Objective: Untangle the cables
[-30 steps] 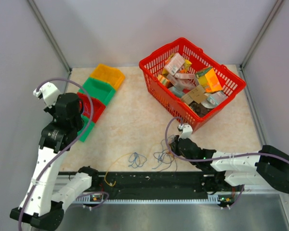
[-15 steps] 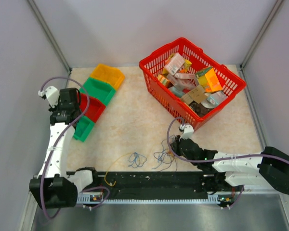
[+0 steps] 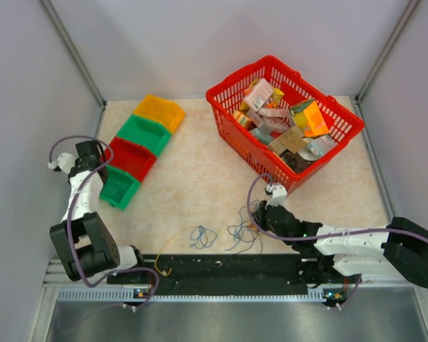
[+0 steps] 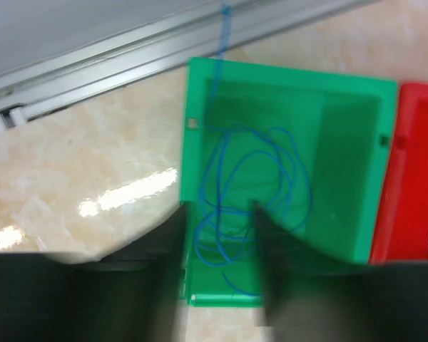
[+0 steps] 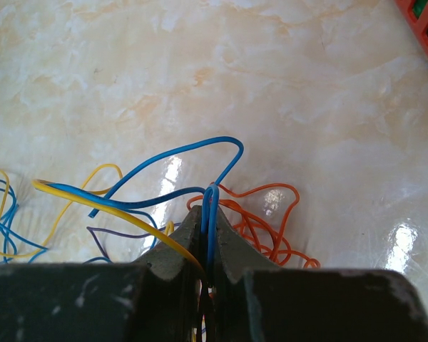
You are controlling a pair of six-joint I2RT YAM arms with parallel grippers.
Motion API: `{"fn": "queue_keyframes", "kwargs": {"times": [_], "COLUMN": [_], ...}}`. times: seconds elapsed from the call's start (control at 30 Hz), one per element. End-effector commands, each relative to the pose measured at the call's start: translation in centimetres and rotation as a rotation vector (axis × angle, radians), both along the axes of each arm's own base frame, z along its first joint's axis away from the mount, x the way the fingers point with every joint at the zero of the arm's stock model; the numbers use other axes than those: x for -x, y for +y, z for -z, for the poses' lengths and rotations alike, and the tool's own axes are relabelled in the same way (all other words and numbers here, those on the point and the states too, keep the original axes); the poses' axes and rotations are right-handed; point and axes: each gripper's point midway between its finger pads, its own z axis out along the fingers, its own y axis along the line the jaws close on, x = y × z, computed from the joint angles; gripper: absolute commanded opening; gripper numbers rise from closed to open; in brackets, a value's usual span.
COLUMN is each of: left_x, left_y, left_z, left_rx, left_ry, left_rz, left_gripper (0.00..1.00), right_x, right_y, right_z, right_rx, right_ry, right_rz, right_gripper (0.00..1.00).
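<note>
Clamping looped blue and yellow cables point(image 5: 211, 214), right jaws sit closed; left jaws, blurred, seem parted.

Surface finishes, work cell
Table point(image 3: 192, 185): glossy, marble-patterned, showing glare spots. Cables point(image 5: 211, 192): smooth, shiny sheathing. Green bin point(image 4: 342, 142): glossy plastic. Red basket point(image 3: 228, 107), at 1 o'clock seen from above: plastic lattice. Right gripper point(image 5: 208, 214): matt, scuffed grey fingers point(image 5: 175, 249).

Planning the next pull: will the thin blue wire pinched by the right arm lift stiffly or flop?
Probably floppy: the thin blue wire arcs loosely out of the right gripper's jaws. Likely light, being thin. It may drag the thin yellow wire running alongside.
</note>
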Motion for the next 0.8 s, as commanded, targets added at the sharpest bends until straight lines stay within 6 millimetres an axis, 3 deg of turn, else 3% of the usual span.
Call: {"fn": "queue_keyframes", "kwargs": {"times": [0.0, 0.03, 0.07, 0.2, 0.37, 0.47, 0.63, 0.73, 0.77], "left_x": [-2.9, -3.1, -3.3, -4.0, -3.3, -1.0, 3.6, 6.3, 6.8], "left_y": [-1.2, -1.8, -2.4, -7.0, -16.6, -24.0, -32.6, -37.5, -38.7], "left_z": [-2.8, -3.6, -4.1, -6.0, -6.7, -5.7, -3.3, -3.1, -3.3], "left_rx": [0.027, 0.044, 0.045, 0.048, 0.035, 0.207, 0.578, 0.666, 0.664], "left_ry": [-0.189, -0.204, -0.21, -0.253, -0.251, -0.352, -0.432, -0.415, -0.41], "left_rz": [0.096, 0.125, 0.15, 0.341, 0.774, 1.116, 1.48, 1.706, 1.767], "left_gripper": [0.7, 0.97, 0.98, 0.98, 0.9, 0.8, 0.66, 0.71, 0.73], "right_x": [-0.4, -0.3, -0.4, -0.4, -0.2, -0.2, 0.3, 0.5, 0.5], "right_y": [0.3, 0.3, 0.3, 0.5, 1.8, 2.2, 3.6, 4.5, 4.7], "right_z": [-0.5, -0.5, -0.5, -0.5, -1.5, -2.5, -5.3, -6.0, -6.0], "right_rx": [-0.031, -0.029, -0.029, -0.014, 0.017, 0.046, 0.018, -0.02, -0.019], "right_ry": [-0.011, -0.01, -0.01, -0.012, -0.03, -0.038, -0.046, -0.039, -0.031], "right_rz": [0.007, 0.005, 0.005, -0.009, -0.099, -0.129, -0.195, -0.216, -0.216], "right_gripper": [0.06, 0.06, 0.06, 0.06, 0.13, 0.23, 0.39, 0.36, 0.28]}}
